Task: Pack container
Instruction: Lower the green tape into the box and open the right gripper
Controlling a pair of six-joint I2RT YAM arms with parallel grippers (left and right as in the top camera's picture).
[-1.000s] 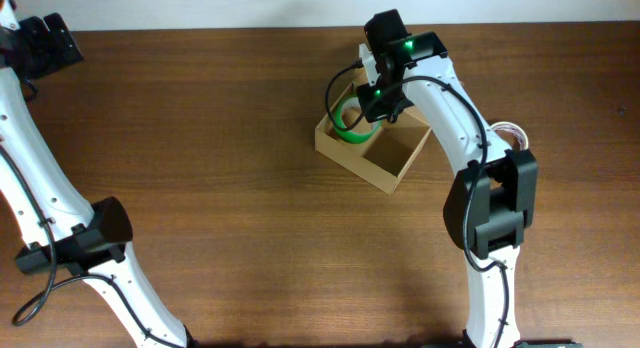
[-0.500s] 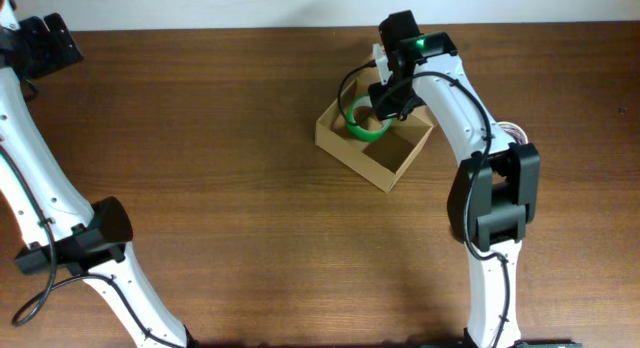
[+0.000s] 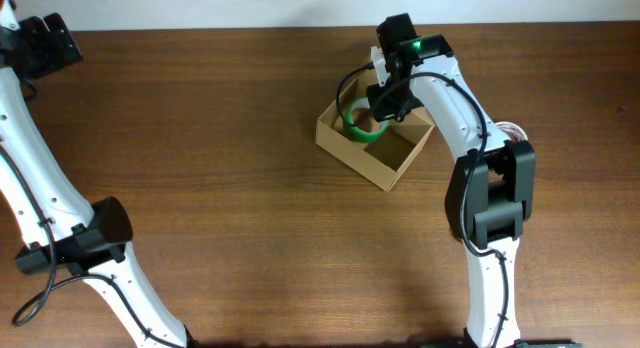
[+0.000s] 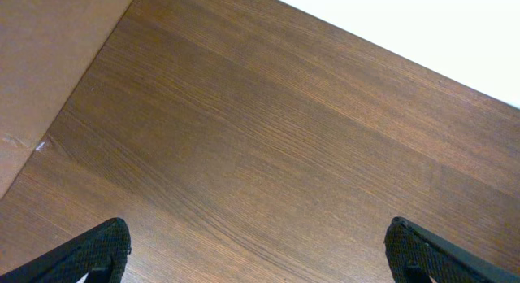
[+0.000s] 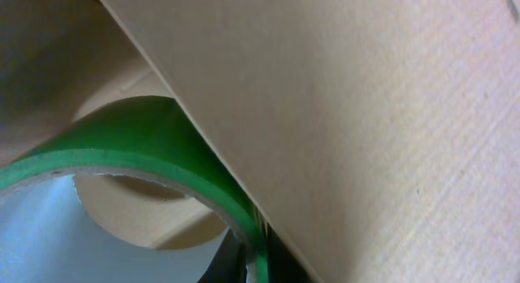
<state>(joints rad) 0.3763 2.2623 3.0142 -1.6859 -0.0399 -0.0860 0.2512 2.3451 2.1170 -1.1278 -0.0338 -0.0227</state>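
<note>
Left and bottom edges crop the green tape roll (image 5: 122, 141); the container (image 5: 366, 112) hides part

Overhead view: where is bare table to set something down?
The table is bare and wide between the left arm and the container. Crowded: the container's upper-left compartment, with green tape roll and right gripper.

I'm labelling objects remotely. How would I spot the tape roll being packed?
On the dark wooden table, find the open tan cardboard box right of centre. The tape roll sits inside its left end, half hidden under the robot's wrist: the only bright green ring there.
</note>
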